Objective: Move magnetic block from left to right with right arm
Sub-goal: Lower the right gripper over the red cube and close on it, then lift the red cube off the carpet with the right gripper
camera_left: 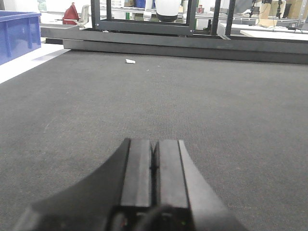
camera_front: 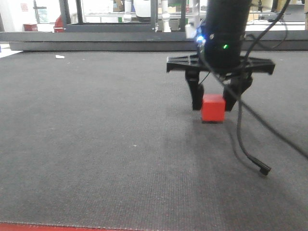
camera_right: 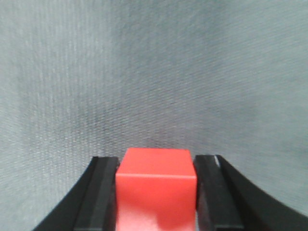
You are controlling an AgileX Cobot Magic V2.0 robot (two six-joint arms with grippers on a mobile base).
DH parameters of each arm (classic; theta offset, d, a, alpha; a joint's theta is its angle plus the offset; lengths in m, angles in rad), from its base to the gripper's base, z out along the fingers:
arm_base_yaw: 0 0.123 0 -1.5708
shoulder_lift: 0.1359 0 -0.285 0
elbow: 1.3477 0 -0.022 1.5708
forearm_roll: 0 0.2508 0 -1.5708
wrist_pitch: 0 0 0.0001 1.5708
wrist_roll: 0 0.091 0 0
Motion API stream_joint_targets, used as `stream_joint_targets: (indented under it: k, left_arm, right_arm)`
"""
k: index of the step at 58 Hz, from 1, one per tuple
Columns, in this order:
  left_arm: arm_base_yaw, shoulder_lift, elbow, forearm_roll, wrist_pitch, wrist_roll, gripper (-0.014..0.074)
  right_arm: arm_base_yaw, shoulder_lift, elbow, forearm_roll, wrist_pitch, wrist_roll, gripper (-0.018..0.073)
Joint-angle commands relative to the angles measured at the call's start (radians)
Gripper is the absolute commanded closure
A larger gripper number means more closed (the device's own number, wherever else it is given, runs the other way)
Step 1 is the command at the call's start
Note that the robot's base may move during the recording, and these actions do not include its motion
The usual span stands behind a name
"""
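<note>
The magnetic block (camera_front: pixel 213 108), a small bright-red cube, sits low over the dark grey mat (camera_front: pixel 96 144), right of centre. My right gripper (camera_front: pixel 213 102) comes straight down on it, one black finger against each side. In the right wrist view the block (camera_right: pixel 156 185) fills the gap between the two pads (camera_right: pixel 103 192), which press on its left and right faces. Whether the block rests on the mat or hangs just above it I cannot tell. My left gripper (camera_left: pixel 155 144) hovers low over bare mat, pads together, holding nothing.
A black cable (camera_front: pixel 248 149) droops from the right arm, its plug lying on the mat. A metal frame (camera_front: pixel 110 26) and a low ledge line the far edge. A white scrap (camera_left: pixel 130 61) lies near it. A blue bin (camera_left: pixel 17 36) stands far left.
</note>
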Motion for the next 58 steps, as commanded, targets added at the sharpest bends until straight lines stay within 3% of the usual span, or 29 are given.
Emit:
stream_joint_targets:
  k: [1,16,36,58]
  left_arm:
    - [0.002,-0.013,0.007,-0.005,-0.084,-0.006,0.0722]
    - [0.002,-0.013,0.007,-0.005,-0.084,-0.006,0.0722]
    - [0.002,-0.013,0.007,-0.005,-0.084,-0.006,0.0722]
    - [0.002,-0.013,0.007,-0.005,-0.084,-0.006,0.0722]
  right_arm:
    - [-0.035,-0.123,-0.032,-0.037,-0.016,-0.045,0.0345]
    - [-0.154,-0.369,0.124,-0.045,-0.031,-0.269,0.0345]
    - [-0.386,-0.816,0.522,-0.039,-0.150,-0.367,0.0345]
    - [-0.402,-1.288,0.825,-0.027,-0.265,-0.418,0.0345]
